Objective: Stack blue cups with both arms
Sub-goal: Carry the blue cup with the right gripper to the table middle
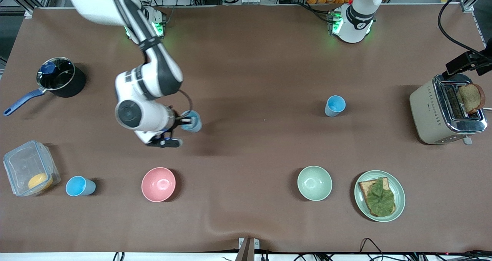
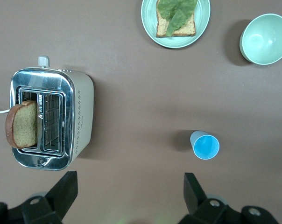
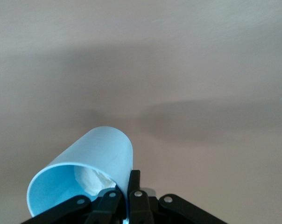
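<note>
Nearest the front camera stands a row of tableware: a pale green plate [image 1: 399, 199] carrying toast topped with a lettuce leaf [image 1: 378, 197], a pale green bowl [image 1: 314, 183], a pink bowl [image 1: 158, 184], one blue cup [image 1: 79, 186] standing upright, and a clear plastic container [image 1: 29, 168] with a yellow item inside at the right arm's end of the table. Farther from that camera than the pink bowl, the right gripper [image 1: 187, 119] reaches in from its base at the top of the front view and is clamped on the rim of a second blue cup [image 1: 192, 121]; in the right wrist view this cup [image 3: 85, 175] is tilted, a whitish patch shows inside its bottom, and one finger [image 3: 133, 191] sits outside its wall with the other inside. A third blue cup [image 1: 335, 105] stands upright and alone toward the left arm's end, farther from the front camera than the green bowl. The left gripper [image 2: 129, 196] waits high above the table with its fingers spread wide apart, gripping nothing, over the area between this cup [image 2: 205, 145] and the toaster [image 1: 446, 111], which holds a slice of bread [image 1: 472, 97]. A dark saucepan [image 1: 60, 78] with a blue handle sits near the right arm's base.
</note>
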